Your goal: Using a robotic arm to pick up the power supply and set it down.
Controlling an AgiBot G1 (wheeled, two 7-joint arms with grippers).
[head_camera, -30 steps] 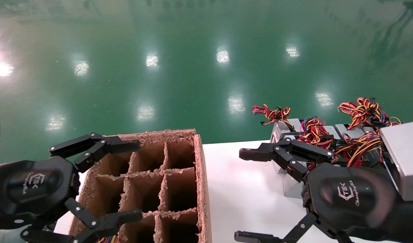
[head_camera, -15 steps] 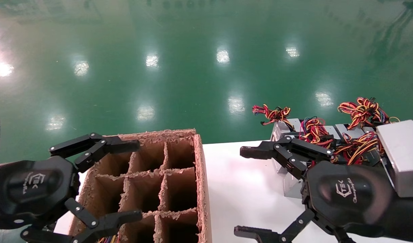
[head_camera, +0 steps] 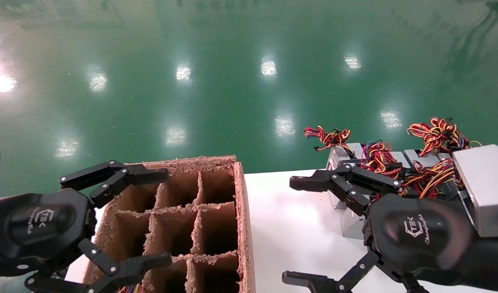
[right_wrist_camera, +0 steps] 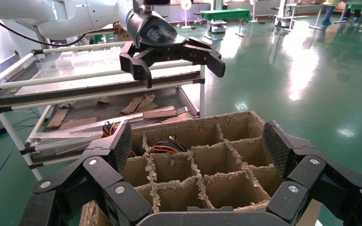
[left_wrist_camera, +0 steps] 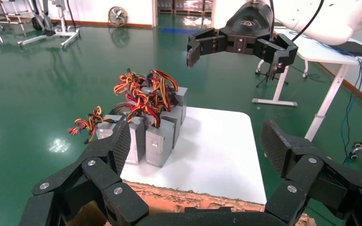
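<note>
Several silver-grey boxes with wire bunches stand packed together (left_wrist_camera: 158,136) on the far right of the white table (head_camera: 281,203). One of them, the power supply (head_camera: 376,156), carries red, yellow, blue and purple wires. My right gripper (head_camera: 294,231) hovers open just in front of and left of that cluster, holding nothing; in its own view (right_wrist_camera: 198,143) it faces the cardboard box. My left gripper (head_camera: 157,217) stays open and empty over the left side of the box, and its own view (left_wrist_camera: 195,143) looks towards the cluster.
A brown cardboard box (head_camera: 241,211) with divided cells sits at the table's left; one cell holds a coil of coloured wires (right_wrist_camera: 165,145). Beyond the box a metal rack (right_wrist_camera: 99,94) holds cardboard scraps. Green floor surrounds the table.
My right gripper has shifted very slightly towards the left and stayed open. The left gripper and the boxes have not moved.
</note>
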